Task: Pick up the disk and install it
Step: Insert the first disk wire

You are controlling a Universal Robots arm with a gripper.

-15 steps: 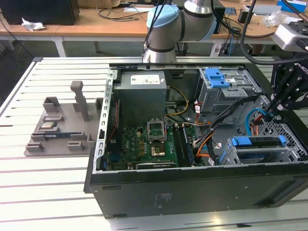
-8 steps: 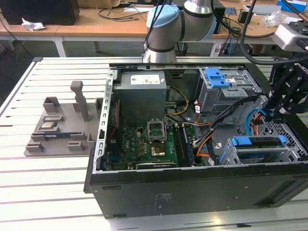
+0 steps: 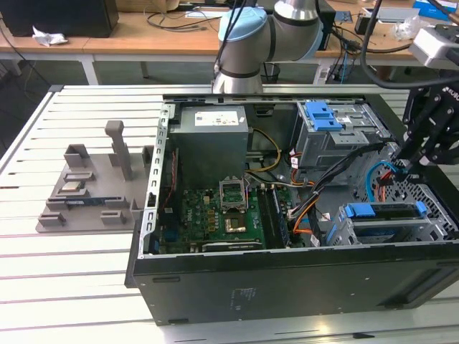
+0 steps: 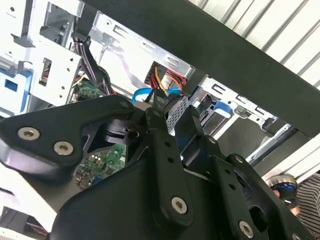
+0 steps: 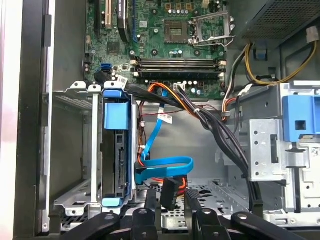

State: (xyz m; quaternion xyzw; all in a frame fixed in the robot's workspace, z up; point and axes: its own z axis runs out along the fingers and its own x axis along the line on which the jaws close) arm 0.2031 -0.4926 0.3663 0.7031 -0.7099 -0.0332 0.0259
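The exterior view takes in the whole open computer case [image 3: 287, 287] on a slatted table [image 3: 72, 244], with the gripper [image 3: 410, 163] at the right edge of the frame. The first wrist view shows the disk [image 5: 116, 152], edge-on in its smooth blue plastic bracket, seated in a perforated metal cage [image 5: 75, 150] at lower left, just beside the black fingertips [image 5: 192, 200]. These appear pinched on a dark cable connector [image 5: 169, 192], though this is uncertain.
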